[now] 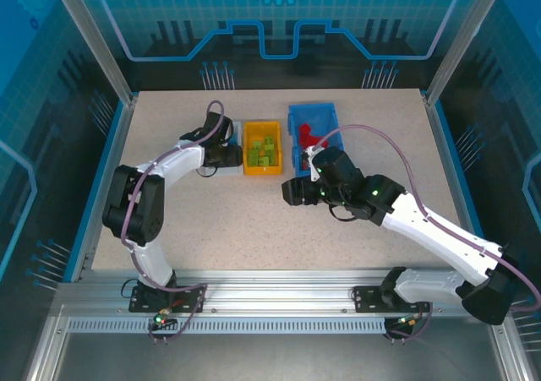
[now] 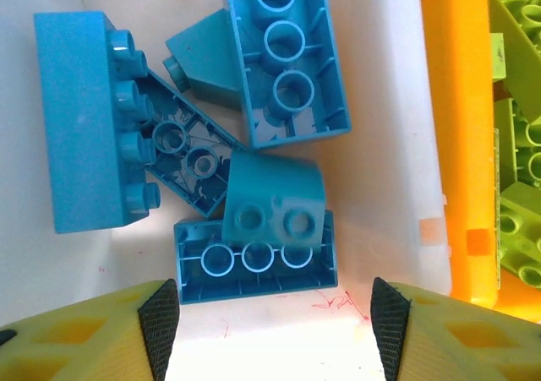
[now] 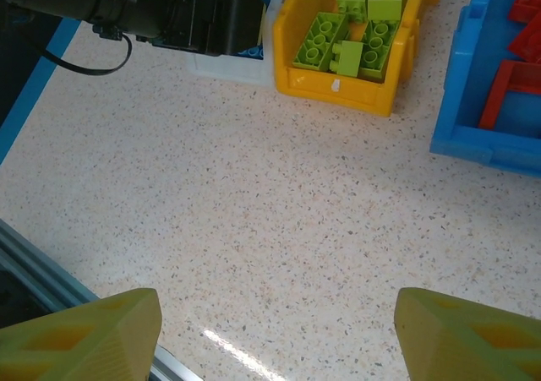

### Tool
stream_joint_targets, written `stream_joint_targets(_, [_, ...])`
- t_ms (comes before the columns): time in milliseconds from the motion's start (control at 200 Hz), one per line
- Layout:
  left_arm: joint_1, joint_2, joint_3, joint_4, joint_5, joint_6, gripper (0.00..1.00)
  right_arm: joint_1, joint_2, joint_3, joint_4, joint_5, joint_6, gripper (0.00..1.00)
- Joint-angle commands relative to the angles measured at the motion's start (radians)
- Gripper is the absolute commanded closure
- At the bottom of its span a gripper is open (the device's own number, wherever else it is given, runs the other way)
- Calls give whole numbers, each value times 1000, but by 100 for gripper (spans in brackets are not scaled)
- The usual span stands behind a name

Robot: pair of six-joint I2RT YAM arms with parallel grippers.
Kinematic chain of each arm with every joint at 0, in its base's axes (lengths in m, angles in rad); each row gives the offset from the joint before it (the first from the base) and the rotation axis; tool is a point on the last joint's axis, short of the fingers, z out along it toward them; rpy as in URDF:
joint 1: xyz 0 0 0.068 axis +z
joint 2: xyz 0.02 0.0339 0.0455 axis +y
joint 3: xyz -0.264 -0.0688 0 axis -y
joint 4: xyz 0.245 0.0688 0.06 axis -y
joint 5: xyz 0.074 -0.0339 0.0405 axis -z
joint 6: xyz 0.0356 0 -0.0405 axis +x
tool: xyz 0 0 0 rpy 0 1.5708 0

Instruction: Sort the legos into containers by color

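Legos [image 2: 287,68] in light blue lie in the white bin [image 2: 385,144] beneath the spread, empty left tool [image 2: 275,326]. Green legos [image 3: 347,35] fill the yellow bin [image 3: 334,89], red legos [image 3: 499,94] the blue bin [image 3: 473,144]. Right tool [image 3: 275,330] hangs spread over bare surface [image 3: 254,212].

Three containers, white bin [image 2: 390,102], yellow bin [image 3: 338,89], blue bin [image 3: 473,138], and six light blue bricks [image 2: 84,119].

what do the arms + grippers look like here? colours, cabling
The left arm and right arm have white shells, black joints and a loose mauve cable. The left gripper and right gripper have yellow fingers; the left's carry black ribbed pads. Green lights on the right arm.
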Motion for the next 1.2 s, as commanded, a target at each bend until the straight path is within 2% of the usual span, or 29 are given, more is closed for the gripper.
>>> stream_joint_targets(0, [9,-98,16,-28,-6,-24,30,16,-25,-13,10,27,2,24])
stream_joint_targets(130, [8,-208,-4,-49,-12,-55,22,10,-30,-5,-19,71,-10,18])
stream_joint_targets(170, [10,-257,-25,-51,-17,-70,8,4,-37,-2,-39,109,-4,13])
stream_joint_targets(180, [10,-271,-33,-49,-16,-75,3,1,-41,-2,-45,122,-1,5])
stream_joint_targets(190, [11,-282,-41,-46,-14,-79,2,-1,-43,-2,-51,133,2,1])
stream_joint_targets(255, [21,-389,-108,-17,-1,-114,1,-22,-73,-11,-86,224,23,0])
stream_joint_targets(395, [31,-618,-276,35,-34,-182,1,-45,-167,-73,-133,528,57,0])
stream_joint_targets(430, [31,-659,-313,31,-82,-207,1,-48,-196,-102,-133,618,66,0])
stream_joint_targets(505, [31,-740,-376,-24,-281,-309,1,-63,-244,-165,-176,838,172,0])
stream_joint_targets(545, [31,-775,-422,-27,-388,-346,1,-91,-267,-211,-167,914,211,0])
stream_joint_targets(575, [31,-802,-465,-8,-448,-358,1,-122,-288,-283,-91,941,166,0])
stream_joint_targets(625, [34,-846,-551,64,-495,-307,1,-197,-331,-400,119,897,-3,0])
stream_joint_targets(670, [33,-883,-650,211,-480,-161,1,-281,-365,-503,294,783,-126,0])
stream_joint_targets(710, [33,-903,-724,344,-467,-50,1,-354,-381,-594,457,691,-195,0])
stream_joint_targets(775, [38,-895,-782,427,-492,28,1,-443,-366,-711,663,615,-247,0])
stream_joint_targets(810, [39,-868,-805,490,-485,97,1,-484,-337,-733,714,609,-251,0])
stream_joint_targets(835, [41,-831,-820,541,-480,145,1,-517,-323,-705,661,573,-227,0])
stream_joint_targets(930, [50,-661,-832,661,-474,253,1,-589,-195,-646,686,478,-338,0])
stream_joint_targets(995, [67,-537,-808,710,-452,282,1,-602,-93,-634,761,449,-396,0])
stream_joint_targets(1020, [69,-510,-776,671,-427,282,1,-610,-52,-636,800,434,-410,0])
stream_joint_targets(1065, [76,-468,-764,725,-400,304,1,-630,18,-642,868,388,-419,0])
stream_joint_targets(1135, [95,-435,-784,875,-364,297,1,-667,103,-668,1027,290,-435,0])
stream_joint_targets(1160, [110,-428,-799,950,-333,289,1,-669,110,-657,1026,270,-449,0])
stream_joint_targets(1195, [132,-414,-817,1033,-297,279,1,-670,127,-678,1111,261,-478,0])
